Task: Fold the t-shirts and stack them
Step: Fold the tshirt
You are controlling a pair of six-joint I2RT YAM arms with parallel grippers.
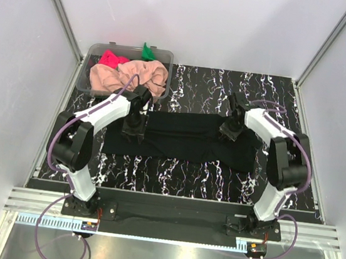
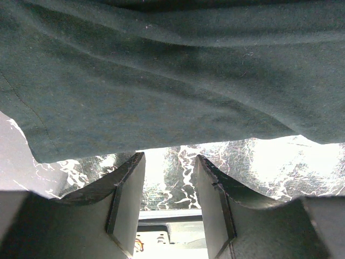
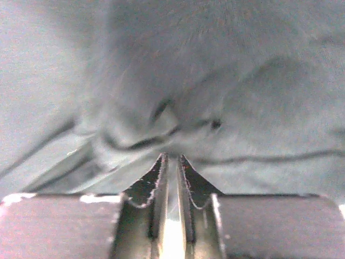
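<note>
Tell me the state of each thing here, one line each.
black t-shirt, spread flat on the table as a long strip
peach t-shirt, crumpled in the tub
pink-red t-shirt, crumpled in the tub
green t-shirt, bunched at the tub's far edge
tub, no lid on
left claw, open, at the black t-shirt's edge
right claw, barely open, over the black t-shirt

Overhead from behind, facing down; wrist views close (all share black t-shirt [image 1: 184,137])
</note>
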